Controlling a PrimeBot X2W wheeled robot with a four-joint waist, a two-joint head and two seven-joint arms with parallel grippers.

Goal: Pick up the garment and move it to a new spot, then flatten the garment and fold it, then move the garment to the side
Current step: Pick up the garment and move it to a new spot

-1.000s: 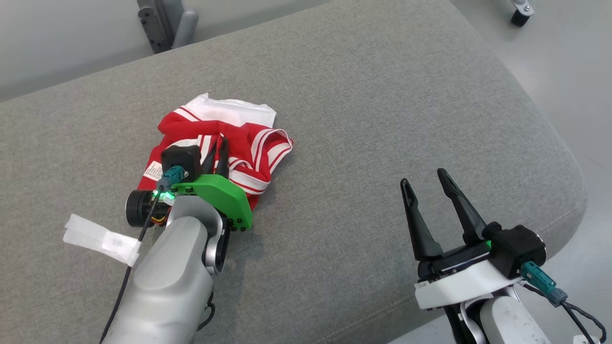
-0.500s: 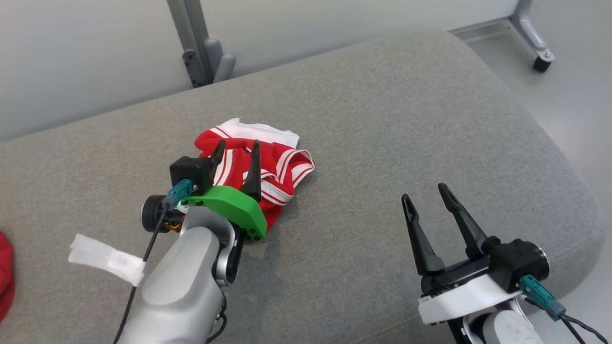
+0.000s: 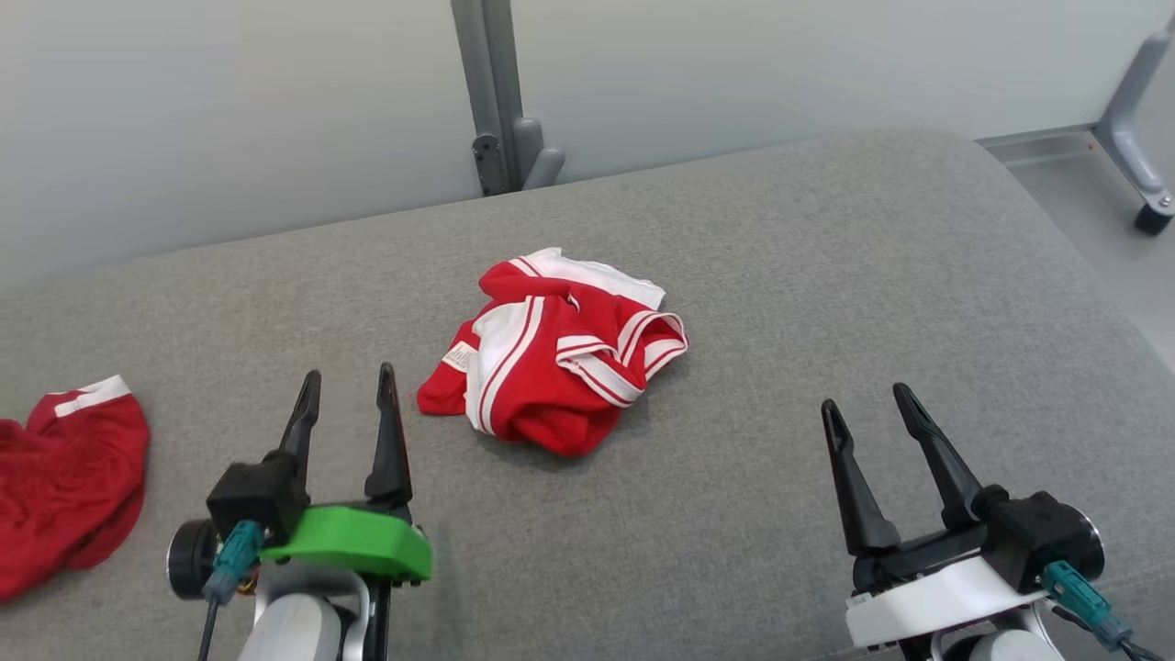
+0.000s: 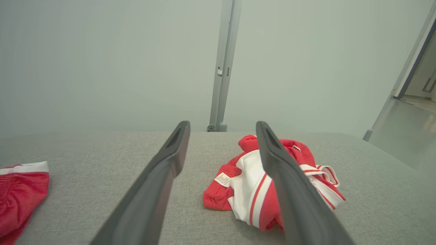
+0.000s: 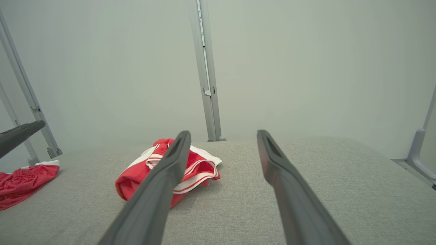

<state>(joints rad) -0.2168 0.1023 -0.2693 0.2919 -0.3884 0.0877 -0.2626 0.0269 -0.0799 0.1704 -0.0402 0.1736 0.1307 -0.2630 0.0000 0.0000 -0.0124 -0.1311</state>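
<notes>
The garment [image 3: 551, 367], red with white stripes and a white panel, lies crumpled in a heap near the middle of the grey cushion [image 3: 826, 275]. My left gripper [image 3: 349, 375] stands open at the lower left, short of the heap and apart from it, nothing between its fingers. In the left wrist view the garment [image 4: 245, 183] lies ahead, partly behind the right finger of the left gripper [image 4: 222, 124]. My right gripper [image 3: 865, 397] is open at the lower right, well clear of the cloth. The right wrist view has the garment [image 5: 204, 170] ahead-left of the right gripper [image 5: 223, 132].
A second red garment [image 3: 64, 477] with a white band lies at the cushion's left edge. A grey metal post [image 3: 496, 92] stands behind the cushion against a pale wall. A frame leg [image 3: 1138, 156] stands on the floor at the far right, past the cushion's rounded edge.
My left gripper opened, let go of the garment and drew back toward the near left. The garment now lies free. The camera has tilted up; the right gripper stayed open.
</notes>
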